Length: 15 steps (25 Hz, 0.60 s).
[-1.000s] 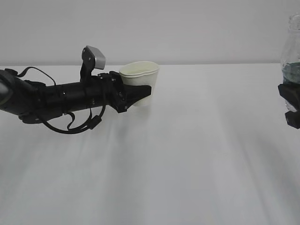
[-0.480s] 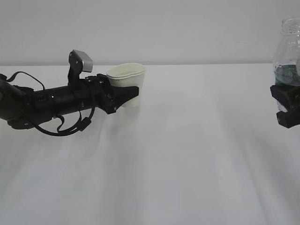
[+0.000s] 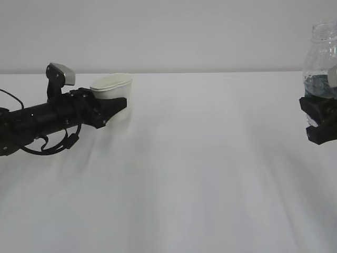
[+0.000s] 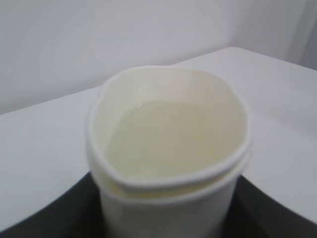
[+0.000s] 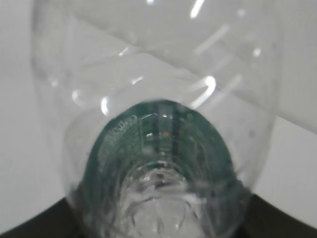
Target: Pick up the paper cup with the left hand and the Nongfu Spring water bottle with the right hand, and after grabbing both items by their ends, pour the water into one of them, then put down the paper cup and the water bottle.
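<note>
Bright, even, diffuse light washes out the white table (image 3: 210,174); shadows are faint. Both wrist views are soft, the paper cup (image 4: 168,148) blurred, glints on the bottle (image 5: 158,124).

The left hand (image 3: 113,107) reaches in low and level, jaws clamped; the right hand (image 3: 320,122) hangs at the far edge, clamped too.

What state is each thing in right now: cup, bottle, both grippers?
paper cup: upright, rim squeezed out of round, held, liquid inside.
Nongfu Spring water bottle: upright, uncapped, held at its lower part.
left gripper: shut on the cup's wall.
right gripper: shut on the bottle.
table: bare white surface.
</note>
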Each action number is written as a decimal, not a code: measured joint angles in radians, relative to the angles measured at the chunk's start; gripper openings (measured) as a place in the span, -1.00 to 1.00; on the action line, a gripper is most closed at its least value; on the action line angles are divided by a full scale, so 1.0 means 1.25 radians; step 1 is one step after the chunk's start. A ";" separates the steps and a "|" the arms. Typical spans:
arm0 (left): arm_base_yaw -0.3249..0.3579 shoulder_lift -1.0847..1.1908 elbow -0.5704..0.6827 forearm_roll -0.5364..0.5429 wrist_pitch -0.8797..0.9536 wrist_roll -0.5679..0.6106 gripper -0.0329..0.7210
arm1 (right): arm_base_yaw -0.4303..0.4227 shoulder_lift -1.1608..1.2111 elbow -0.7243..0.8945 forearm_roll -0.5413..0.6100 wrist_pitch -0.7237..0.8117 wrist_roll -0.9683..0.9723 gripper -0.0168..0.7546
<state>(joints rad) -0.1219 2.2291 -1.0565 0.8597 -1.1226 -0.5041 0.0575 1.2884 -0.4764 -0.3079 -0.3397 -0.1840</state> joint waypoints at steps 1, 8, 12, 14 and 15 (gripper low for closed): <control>0.005 0.000 0.011 -0.012 0.000 0.010 0.18 | 0.000 0.000 0.000 0.000 0.000 0.000 -0.03; 0.026 -0.004 0.089 -0.109 0.000 0.095 0.16 | 0.000 0.000 0.000 0.000 -0.001 0.000 -0.03; 0.026 -0.007 0.111 -0.120 0.000 0.140 0.16 | 0.000 0.000 0.000 0.000 -0.001 0.004 -0.03; 0.026 -0.008 0.116 -0.129 0.000 0.165 0.16 | 0.000 0.000 0.000 0.000 -0.001 0.012 -0.03; 0.026 -0.008 0.117 -0.137 0.000 0.176 0.16 | 0.000 0.000 0.000 0.000 -0.001 0.014 -0.03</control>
<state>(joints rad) -0.0890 2.2190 -0.9101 0.6880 -1.1226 -0.2842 0.0575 1.2890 -0.4764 -0.3079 -0.3414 -0.1671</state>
